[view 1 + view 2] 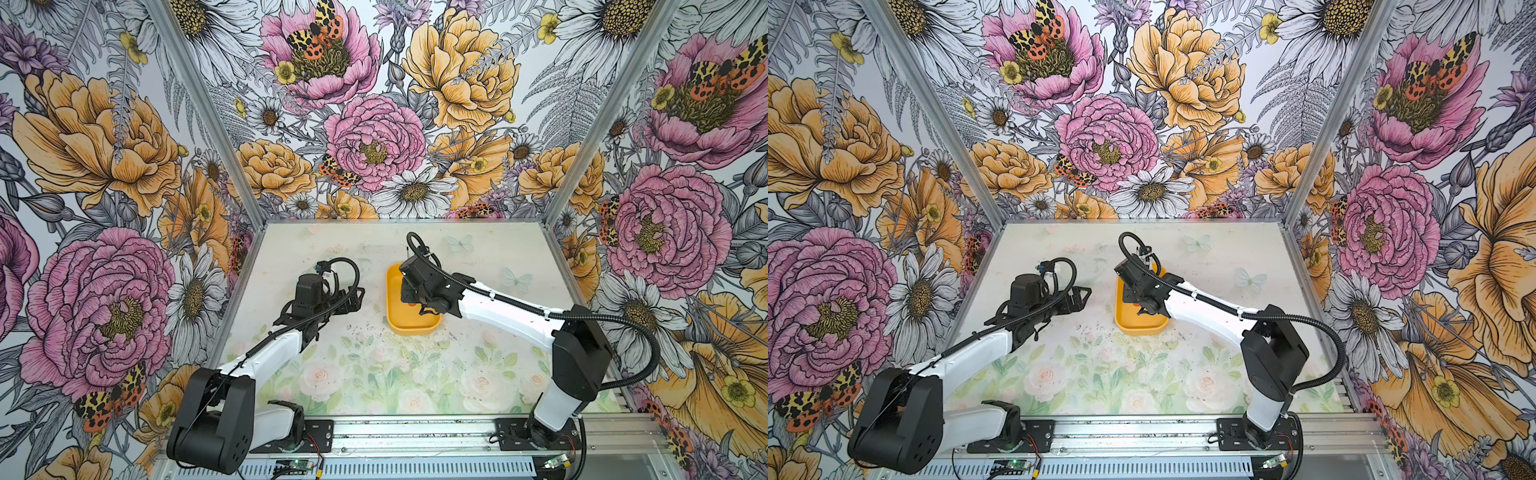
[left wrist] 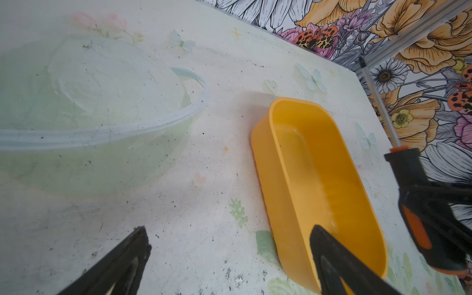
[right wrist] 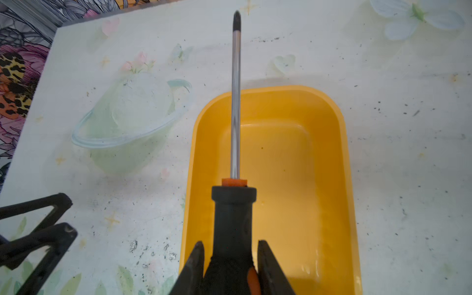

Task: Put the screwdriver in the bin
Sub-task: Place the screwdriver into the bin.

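Right wrist view: the right end effector (image 3: 231,246) is clamped on the black handle of the screwdriver (image 3: 233,214). The screwdriver hangs in the air above the bin (image 3: 306,178), its shaft running along the bin's length with the tip past the far rim. The step in hand is the release. I judge it best to draw back slightly so the tip clears that rim, lower until the handle is close to the bin's floor, then open. The left end effector (image 2: 229,237) stands wide and empty over the table (image 2: 204,204), beside the bin.
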`<action>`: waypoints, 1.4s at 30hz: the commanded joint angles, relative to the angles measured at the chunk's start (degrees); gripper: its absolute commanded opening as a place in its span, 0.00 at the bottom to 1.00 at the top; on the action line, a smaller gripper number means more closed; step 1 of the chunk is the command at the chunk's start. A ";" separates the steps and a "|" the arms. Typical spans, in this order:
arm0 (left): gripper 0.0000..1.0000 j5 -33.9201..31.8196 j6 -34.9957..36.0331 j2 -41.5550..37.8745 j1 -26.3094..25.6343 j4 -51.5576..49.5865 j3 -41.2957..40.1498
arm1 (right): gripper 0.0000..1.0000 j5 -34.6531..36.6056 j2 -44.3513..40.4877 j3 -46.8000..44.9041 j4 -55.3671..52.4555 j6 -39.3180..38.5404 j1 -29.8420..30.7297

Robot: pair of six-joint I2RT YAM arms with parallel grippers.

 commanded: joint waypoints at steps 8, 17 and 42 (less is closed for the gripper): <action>0.99 1.73 0.43 -1.09 0.56 -0.19 -0.47 | 0.00 -2.27 4.90 2.45 -4.65 2.08 -1.45; 0.99 1.42 0.42 -0.87 0.56 -0.35 -0.56 | 0.00 -4.55 8.02 3.45 -5.69 2.07 -3.38; 0.99 1.46 0.46 0.42 0.31 -0.37 -0.03 | 0.00 -9.09 14.19 6.24 -8.80 2.18 -4.73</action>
